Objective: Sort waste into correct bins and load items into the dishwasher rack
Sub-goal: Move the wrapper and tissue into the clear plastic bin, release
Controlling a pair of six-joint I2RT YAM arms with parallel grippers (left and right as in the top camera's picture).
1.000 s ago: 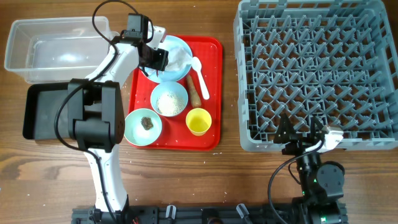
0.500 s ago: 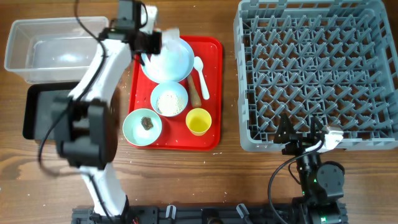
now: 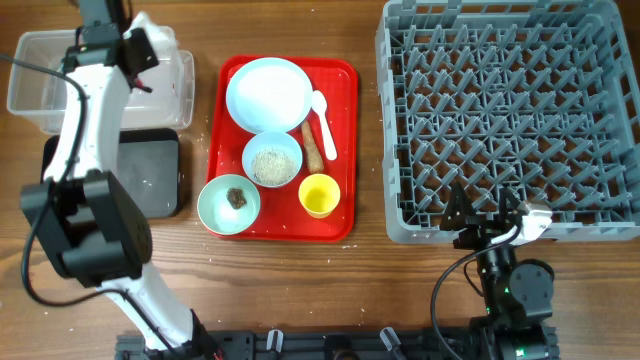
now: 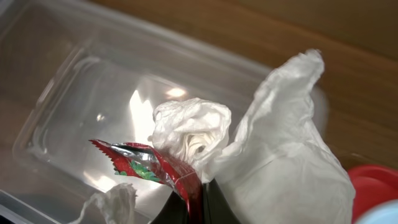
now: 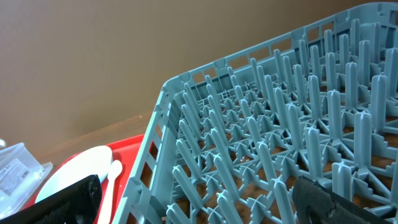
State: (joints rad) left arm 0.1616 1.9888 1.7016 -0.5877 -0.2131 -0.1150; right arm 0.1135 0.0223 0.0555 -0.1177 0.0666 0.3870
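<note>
My left gripper (image 3: 138, 55) hangs over the clear tub (image 3: 60, 85). In the left wrist view it (image 4: 199, 208) is shut on the red crinkled wrapper (image 4: 155, 167) and the white crumpled napkin (image 4: 273, 149), held above the tub's floor (image 4: 68, 93). On the red tray sit the bare pale blue plate (image 3: 268, 93), the bowl with rice (image 3: 272, 160), the mint bowl (image 3: 215, 205) with a brown lump (image 3: 236, 197), the yellow cup (image 3: 319, 195), the white spoon (image 3: 320, 108) and the brown stick (image 3: 311, 145). My right gripper (image 3: 485, 215) is open and empty at the grey rack's (image 3: 510, 115) front edge.
The black tray (image 3: 150, 175) lies in front of the clear tub, left of the red serving tray (image 3: 345, 150). The right wrist view shows the rack's pegs (image 5: 280, 137) between the fingers (image 5: 205, 205), with the plate (image 5: 68, 171) and spoon (image 5: 112, 177) beyond.
My left arm has swung left from the plate to over the clear tub, carrying the napkin and wrapper. The plate is now bare. The right arm has not moved.
</note>
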